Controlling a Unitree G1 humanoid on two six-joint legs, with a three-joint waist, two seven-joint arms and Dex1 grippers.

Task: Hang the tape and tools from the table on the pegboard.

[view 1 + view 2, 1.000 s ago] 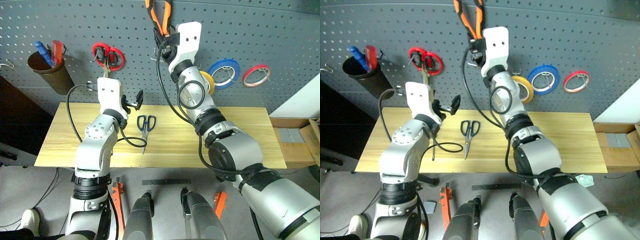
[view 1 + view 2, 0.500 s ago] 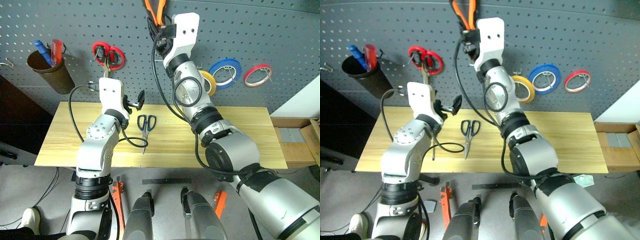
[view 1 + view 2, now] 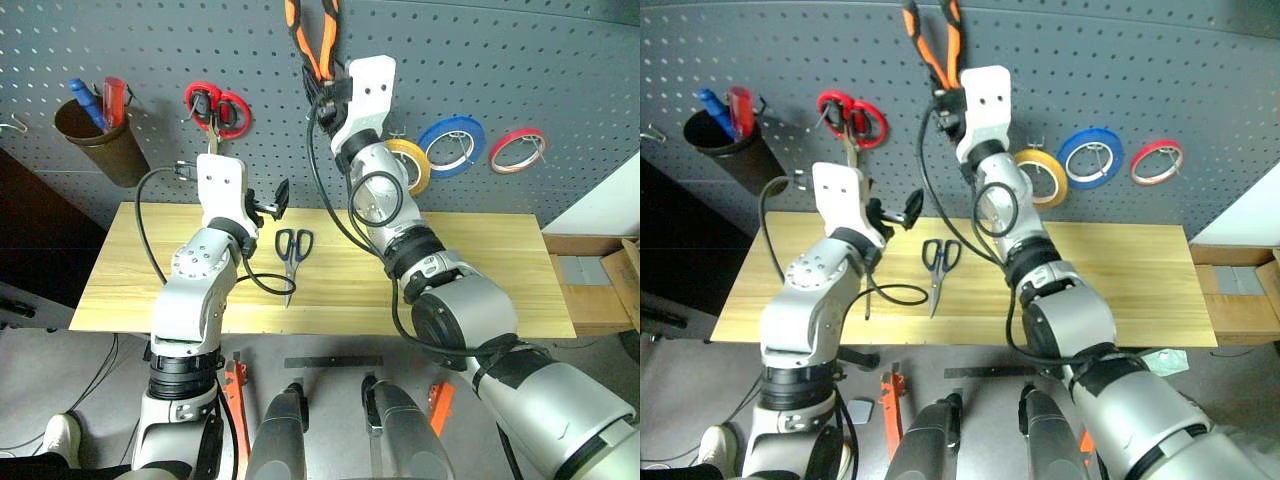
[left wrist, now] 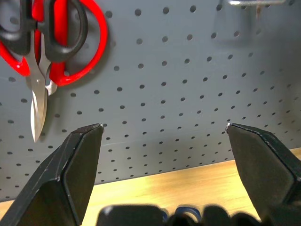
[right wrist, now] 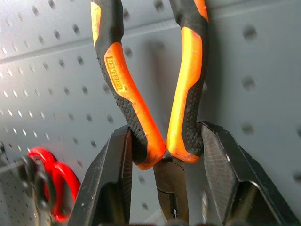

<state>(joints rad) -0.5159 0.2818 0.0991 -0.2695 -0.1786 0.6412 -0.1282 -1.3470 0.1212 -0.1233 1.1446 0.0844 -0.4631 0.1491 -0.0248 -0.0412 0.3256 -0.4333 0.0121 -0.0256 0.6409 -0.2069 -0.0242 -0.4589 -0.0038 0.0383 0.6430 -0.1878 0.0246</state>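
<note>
The dark grey pegboard (image 3: 560,60) is filling the wall behind the scene, with the light wood-grain table (image 3: 480,270) standing just below it. The right arm is reaching up high against the board, its right gripper (image 5: 164,155) clamping the pliers (image 3: 312,35) near their head, both black fingers (image 5: 115,179) pressing on the lower ends of the orange-and-black handles, which are pointing upward and spreading apart in front of the panel. The left gripper (image 4: 162,141) is hovering level above the table's back edge, jaws standing wide and holding nothing, facing the board just beside the red-handled scissors (image 3: 215,110) that are hanging from a hook. A brown cup (image 3: 100,140) is hanging at the board's left end, carrying a blue and a red handle. To the right of the raised arm, the yellow roll of tape (image 3: 412,165) is already hanging on the board, partly behind the arm, with the blue roll (image 3: 449,146) and the thin red roll (image 3: 516,150) hanging in a row beyond it. The dark-handled scissors (image 3: 291,255) are lying flat on the table between the two arms, blades pointing toward the near edge.
</note>
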